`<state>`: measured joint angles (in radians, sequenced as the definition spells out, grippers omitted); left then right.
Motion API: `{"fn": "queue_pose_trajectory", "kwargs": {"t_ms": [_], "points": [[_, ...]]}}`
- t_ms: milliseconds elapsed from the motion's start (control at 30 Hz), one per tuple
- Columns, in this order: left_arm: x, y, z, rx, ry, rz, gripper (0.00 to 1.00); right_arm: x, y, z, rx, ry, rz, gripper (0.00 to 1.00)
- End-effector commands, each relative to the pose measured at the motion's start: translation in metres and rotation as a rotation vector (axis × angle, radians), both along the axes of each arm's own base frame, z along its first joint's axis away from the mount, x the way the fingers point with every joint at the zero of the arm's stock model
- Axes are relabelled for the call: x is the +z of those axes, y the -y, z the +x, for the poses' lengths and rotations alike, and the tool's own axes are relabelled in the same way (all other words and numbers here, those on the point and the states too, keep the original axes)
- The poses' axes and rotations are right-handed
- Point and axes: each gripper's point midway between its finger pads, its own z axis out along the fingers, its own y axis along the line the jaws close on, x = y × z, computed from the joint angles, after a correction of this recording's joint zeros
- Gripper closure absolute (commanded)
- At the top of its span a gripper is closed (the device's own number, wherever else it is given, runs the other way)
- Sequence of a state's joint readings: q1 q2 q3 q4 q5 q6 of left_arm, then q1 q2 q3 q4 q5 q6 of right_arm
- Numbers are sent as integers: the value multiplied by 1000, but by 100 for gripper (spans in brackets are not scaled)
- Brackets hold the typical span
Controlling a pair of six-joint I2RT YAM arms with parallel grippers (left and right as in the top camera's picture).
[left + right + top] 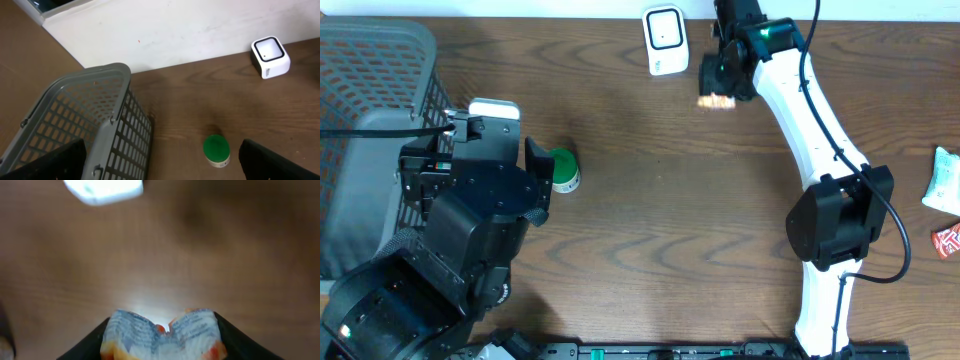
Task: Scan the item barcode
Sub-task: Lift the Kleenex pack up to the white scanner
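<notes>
We judge the packet [150, 330] light and crushable. Right gripper [164, 342] is opening around its folded middle near the scanner [104, 189]; left gripper [161, 162] gapes.

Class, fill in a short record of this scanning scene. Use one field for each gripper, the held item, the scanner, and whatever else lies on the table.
Left gripper: open, holding nothing, over the table next to the grey basket
Right gripper: opening around a crumpled packet
Held item: the packet, above the table beside the scanner, not touching it
Scanner: white, near the far edge
Green-lidded tub: on the table, untouched
Other packets: two, at the right edge
</notes>
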<state>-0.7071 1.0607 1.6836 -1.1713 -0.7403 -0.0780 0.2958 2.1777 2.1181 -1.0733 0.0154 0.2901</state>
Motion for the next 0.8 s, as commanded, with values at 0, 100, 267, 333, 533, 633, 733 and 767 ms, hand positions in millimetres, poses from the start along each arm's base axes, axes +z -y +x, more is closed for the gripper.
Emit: {"fn": "queue_pose_trajectory", "kwargs": {"t_ms": [0, 100, 267, 333, 533, 633, 733, 767], "points": [[2, -4, 0, 17, 7, 13, 2, 20, 6, 19, 3, 111, -45, 46], [2, -4, 0, 17, 7, 13, 2, 25, 2, 32, 1, 168, -28, 48], [2, -4, 0, 17, 7, 13, 2, 15, -6, 50, 19, 210, -24, 54], [2, -4, 0, 17, 7, 13, 2, 11, -9, 57, 33, 228, -27, 53], [2, -4, 0, 17, 7, 13, 2, 5, -19, 83, 41, 320, -31, 53], [2, -4, 0, 17, 7, 13, 2, 3, -25, 97, 45, 370, -18, 55], [2, -4, 0, 17, 7, 13, 2, 0, -31, 111, 45, 424, -2, 55], [2, -4, 0, 17, 6, 14, 2, -1, -33, 115, 44, 440, 3, 56]]}}
